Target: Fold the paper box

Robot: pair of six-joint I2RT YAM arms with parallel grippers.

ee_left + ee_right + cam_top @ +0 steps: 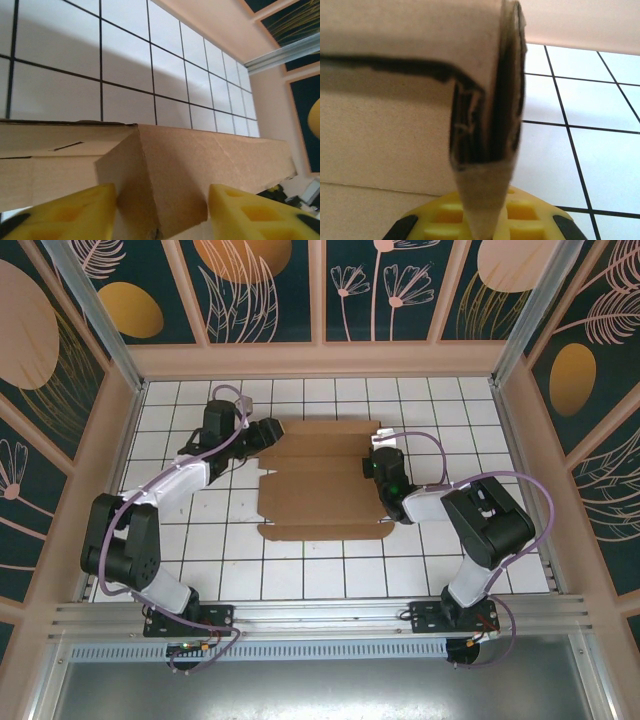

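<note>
The paper box (320, 490) is a brown die-cut cardboard sheet lying on the white tiled table, partly folded along its far side. My left gripper (262, 440) is at the sheet's far left corner. In the left wrist view a raised, creased flap (170, 175) stands between the yellow fingers (75, 210), which are still closing on it. My right gripper (378, 458) is at the sheet's right edge. Its yellow fingers (445, 220) are shut on a folded, layered flap (485, 150) that stands upright.
The tiled table (470, 430) is boxed in by peach walls (320, 358) at the back and sides. A metal rail (320, 615) runs along the near edge by the arm bases. Open tiles lie in front of the sheet (320, 570).
</note>
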